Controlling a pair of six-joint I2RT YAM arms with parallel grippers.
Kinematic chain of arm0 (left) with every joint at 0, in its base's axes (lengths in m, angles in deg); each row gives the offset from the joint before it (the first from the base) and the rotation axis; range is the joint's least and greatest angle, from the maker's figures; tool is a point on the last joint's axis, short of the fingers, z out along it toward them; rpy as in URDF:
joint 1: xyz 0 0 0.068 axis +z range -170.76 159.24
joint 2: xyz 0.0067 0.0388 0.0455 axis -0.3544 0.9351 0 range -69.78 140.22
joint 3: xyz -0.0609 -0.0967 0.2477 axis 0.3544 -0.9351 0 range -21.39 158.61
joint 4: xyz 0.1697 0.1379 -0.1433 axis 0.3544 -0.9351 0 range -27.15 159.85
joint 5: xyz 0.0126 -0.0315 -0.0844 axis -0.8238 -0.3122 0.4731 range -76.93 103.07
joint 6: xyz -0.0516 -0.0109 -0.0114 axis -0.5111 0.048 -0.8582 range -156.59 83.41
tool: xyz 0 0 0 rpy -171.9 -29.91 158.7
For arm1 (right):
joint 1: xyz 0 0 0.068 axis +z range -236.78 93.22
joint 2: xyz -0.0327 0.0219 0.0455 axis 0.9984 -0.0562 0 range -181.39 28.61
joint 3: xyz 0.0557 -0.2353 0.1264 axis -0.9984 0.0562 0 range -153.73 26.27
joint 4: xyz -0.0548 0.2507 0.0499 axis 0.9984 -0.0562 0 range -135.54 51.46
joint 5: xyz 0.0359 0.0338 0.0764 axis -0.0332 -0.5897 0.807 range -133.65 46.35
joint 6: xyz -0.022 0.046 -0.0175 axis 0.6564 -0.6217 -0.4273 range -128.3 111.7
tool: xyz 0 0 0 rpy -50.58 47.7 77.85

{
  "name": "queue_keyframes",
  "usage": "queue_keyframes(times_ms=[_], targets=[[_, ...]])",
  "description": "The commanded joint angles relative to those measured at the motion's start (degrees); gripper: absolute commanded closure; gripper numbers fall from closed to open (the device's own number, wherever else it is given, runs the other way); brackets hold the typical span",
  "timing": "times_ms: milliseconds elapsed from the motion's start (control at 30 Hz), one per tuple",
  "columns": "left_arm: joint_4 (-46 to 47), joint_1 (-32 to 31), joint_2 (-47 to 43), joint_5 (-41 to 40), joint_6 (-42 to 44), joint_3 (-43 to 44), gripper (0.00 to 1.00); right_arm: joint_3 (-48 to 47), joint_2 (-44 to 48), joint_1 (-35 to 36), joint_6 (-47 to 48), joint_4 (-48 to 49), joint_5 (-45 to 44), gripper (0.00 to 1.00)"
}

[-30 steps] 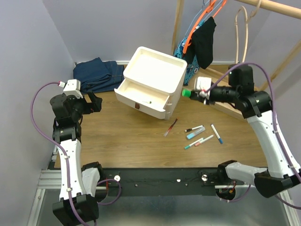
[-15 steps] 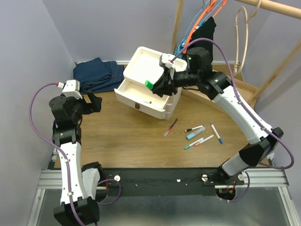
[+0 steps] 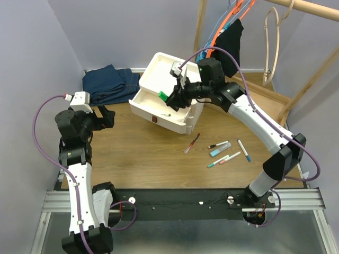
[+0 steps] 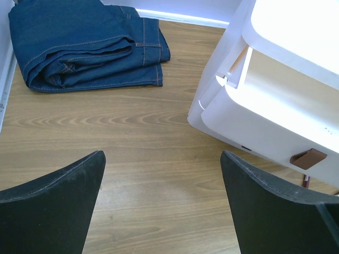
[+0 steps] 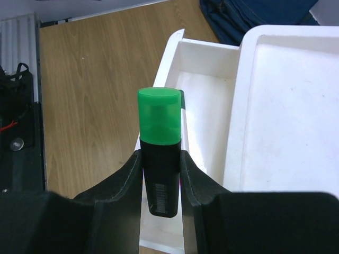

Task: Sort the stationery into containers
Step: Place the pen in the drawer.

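Observation:
My right gripper (image 3: pixel 173 98) is shut on a black marker with a green cap (image 3: pixel 164 96) and holds it over the open top drawer (image 3: pixel 158 109) of the white containers (image 3: pixel 177 79). In the right wrist view the marker (image 5: pixel 159 143) stands between the fingers, above the drawer's inside (image 5: pixel 204 111). A small item (image 3: pixel 167 114) lies in that drawer. On the wood lie a red pen (image 3: pixel 192 143) and several slim markers (image 3: pixel 224 159). My left gripper (image 4: pixel 161 169) is open and holds nothing, left of the containers (image 4: pixel 275 116).
Folded jeans (image 3: pixel 108 83) lie at the back left, also in the left wrist view (image 4: pixel 85 45). A long wooden tray (image 3: pixel 267 103) sits at the back right under a rack with hangers and dark clothing (image 3: pixel 229 39).
My right arm has swung left from the right side of the table, carrying the green-capped marker to above the open drawer. The left arm has barely moved.

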Motion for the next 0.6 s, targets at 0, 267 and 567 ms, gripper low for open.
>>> queue_keyframes(times_ms=[0,267,567], targets=[[-1.26,0.45,-0.78,0.10,0.37,0.11,0.01,1.13,-1.48,0.73,-1.11,0.97,-2.76,0.69],[-0.82,0.62,-0.60,0.01,0.37,0.37,0.01,4.74,4.49,0.65,4.86,-2.88,-4.08,0.48],[-0.20,0.45,-0.77,0.37,0.37,-0.42,0.01,20.36,20.74,0.56,28.46,-20.77,-7.94,0.53]])
